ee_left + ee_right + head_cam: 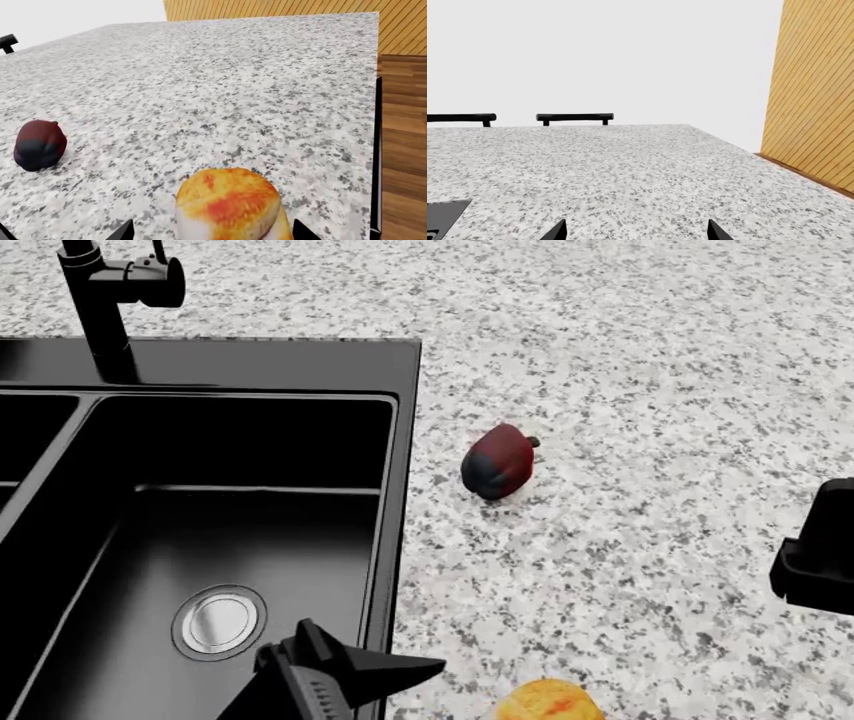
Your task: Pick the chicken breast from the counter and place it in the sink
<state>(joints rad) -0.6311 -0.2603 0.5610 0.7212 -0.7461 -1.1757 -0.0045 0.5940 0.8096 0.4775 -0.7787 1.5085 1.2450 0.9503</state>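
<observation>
**Lining up on the chicken**

I hold the left gripper [208, 231] spread wide, gripping nothing, its fingertips either side of the chicken breast [227, 204] lying on the counter [220, 90] beside the sink [227, 510], so closing should catch it squarely.

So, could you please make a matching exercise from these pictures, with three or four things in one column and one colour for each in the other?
Things:
1. rounded roasted chicken breast
2. rectangular double-basin sink
3. small stemmed fruit
4. speckled granite counter

Colours:
A. glossy black
B. white, grey and black
C. mottled orange-yellow
D. dark red-purple

Pairs: 1-C, 2-A, 3-D, 4-B
</observation>
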